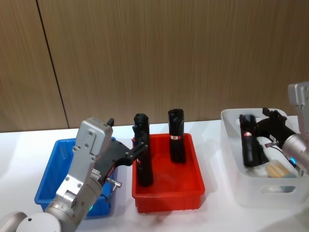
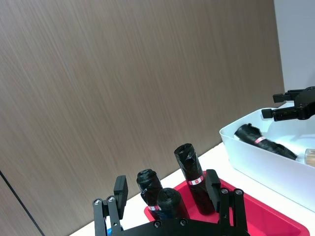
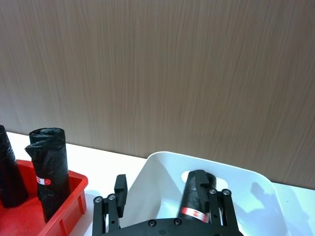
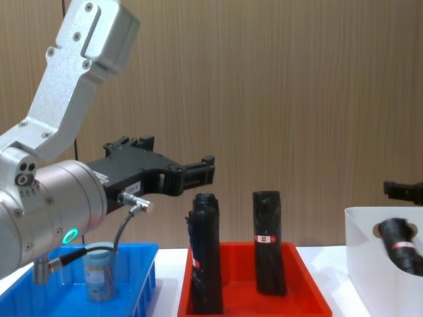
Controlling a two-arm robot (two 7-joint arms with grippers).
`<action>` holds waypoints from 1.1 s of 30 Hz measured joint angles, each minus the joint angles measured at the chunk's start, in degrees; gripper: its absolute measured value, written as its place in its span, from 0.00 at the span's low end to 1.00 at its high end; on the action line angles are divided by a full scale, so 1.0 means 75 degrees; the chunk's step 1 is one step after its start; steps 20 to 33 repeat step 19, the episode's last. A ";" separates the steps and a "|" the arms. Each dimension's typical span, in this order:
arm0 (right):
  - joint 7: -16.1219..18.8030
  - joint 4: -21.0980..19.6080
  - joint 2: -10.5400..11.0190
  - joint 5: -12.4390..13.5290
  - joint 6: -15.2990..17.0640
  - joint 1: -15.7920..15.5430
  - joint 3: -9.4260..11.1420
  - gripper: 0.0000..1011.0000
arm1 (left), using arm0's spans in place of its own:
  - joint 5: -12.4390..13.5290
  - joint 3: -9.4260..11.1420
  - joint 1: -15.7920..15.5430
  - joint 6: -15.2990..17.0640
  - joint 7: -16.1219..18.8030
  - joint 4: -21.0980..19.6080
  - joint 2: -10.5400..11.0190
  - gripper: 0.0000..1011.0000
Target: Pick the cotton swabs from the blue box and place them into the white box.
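A cotton swab jar (image 4: 99, 272) with a grey-blue lid stands upright in the blue box (image 4: 142, 254) (image 1: 52, 166) at the left. My left gripper (image 4: 177, 157) (image 1: 128, 136) (image 2: 166, 189) hovers open and empty above that box, pointing towards the red bin. The white box (image 1: 232, 150) (image 4: 370, 264) (image 3: 160, 172) stands at the right. In it lie a black roll (image 1: 248, 142) and another jar of cotton swabs (image 1: 279, 170) (image 2: 310, 156). Over the white box my right gripper (image 1: 271, 126) (image 3: 167, 189) (image 2: 293, 105) is open with nothing in it.
A red bin (image 1: 195, 186) (image 4: 307, 277) sits between the two boxes with tall black rolls (image 1: 176, 135) (image 4: 269, 241) standing in it. One roll (image 1: 143, 154) is close beside my left gripper's fingers. A wood-panel wall rises behind the white table (image 1: 215, 128).
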 joint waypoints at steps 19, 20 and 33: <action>0.0094 -0.0084 0.0013 0.0021 -0.0013 -0.0073 -0.0013 0.99 | 0.0000 0.0000 0.0000 0.0000 0.0001 0.0000 0.0000 0.99; 0.0094 -0.0084 0.0013 0.0021 -0.0013 -0.0073 -0.0013 0.99 | 0.0000 0.0000 0.0000 0.0000 0.0001 0.0000 0.0000 0.99; 0.0094 -0.0084 0.0013 0.0021 -0.0013 -0.0073 -0.0013 0.99 | 0.0000 0.0000 0.0000 0.0000 0.0001 0.0000 0.0000 0.99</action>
